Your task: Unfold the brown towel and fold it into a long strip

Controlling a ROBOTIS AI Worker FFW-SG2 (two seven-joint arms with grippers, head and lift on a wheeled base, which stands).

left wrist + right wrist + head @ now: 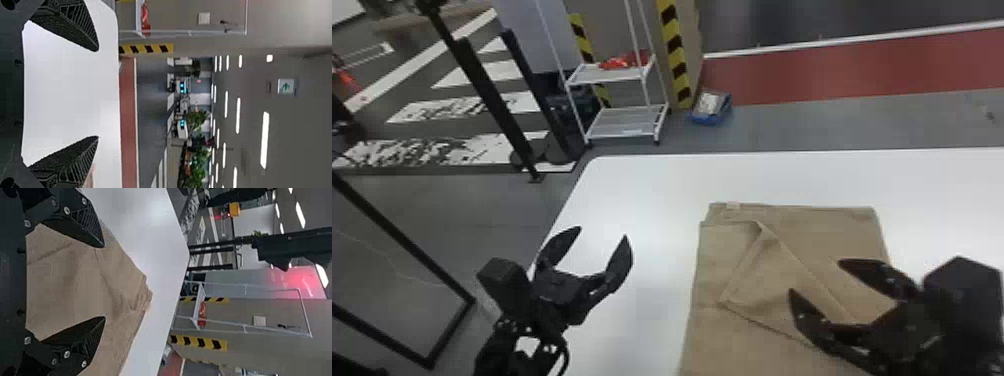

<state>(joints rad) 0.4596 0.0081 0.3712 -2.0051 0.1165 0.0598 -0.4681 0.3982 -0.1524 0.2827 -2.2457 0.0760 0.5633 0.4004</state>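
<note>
towel [722,335]: lower right, unfolding likely in hand;
flap [772,280]: pinch next, probably;
left claw [602,232]: released, lower left;
right claw [815,276]: released

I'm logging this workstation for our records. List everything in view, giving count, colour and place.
Towel: one, brown, folded on the table, one flap turned back
Table: one, white, before the robot
Rack: one, white, beyond the table
Bin: one, blue, on the floor right of the rack
Striped strips: two, yellow and black, behind and beside the rack
Posts: two, black, left of the rack
Floor band: one, red, beyond the table
Ceiling lights: several, white, overhead
Left hand: one, black, open, left of the towel
Right hand: one, black, open, above the towel
</note>
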